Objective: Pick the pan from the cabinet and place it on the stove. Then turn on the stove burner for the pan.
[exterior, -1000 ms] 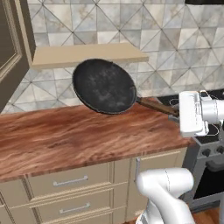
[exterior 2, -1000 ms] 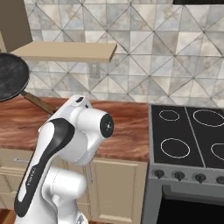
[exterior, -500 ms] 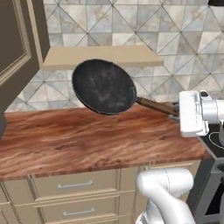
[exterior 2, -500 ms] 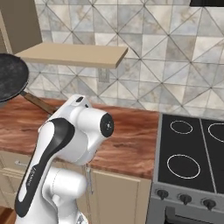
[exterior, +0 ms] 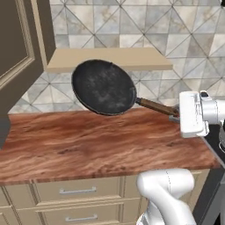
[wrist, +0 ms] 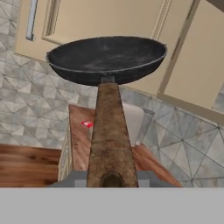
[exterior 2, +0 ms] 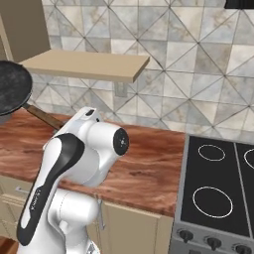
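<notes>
Black, worn-grey frying pan (exterior: 103, 87) held in the air above the wood-grain table (exterior: 88, 147), tilted so its inner face turns toward the left base camera, with the long brown handle (exterior: 157, 107) running right into the white hand. Fingers (exterior: 175, 115) pinched shut on the end of that handle; seen along the hand, the handle (wrist: 109, 140) rising straight from between the finger tips to the pan bowl (wrist: 107, 57). Below a beige shelf (exterior: 110, 59) fixed to the tiled wall, and just right of an open cabinet door (exterior: 17, 52) at the left edge. In the right base view, pan (exterior 2: 11, 92) at the far left edge, its handle passing behind the white arm, well apart from the glossy black stove (exterior 2: 218, 186) with white burner rings at the right end of the table (exterior 2: 149, 163). Row of dark knobs (exterior 2: 213, 243) along the stove's front. Beige drawers (exterior: 66, 193) with horizontal handles under the table.
</notes>
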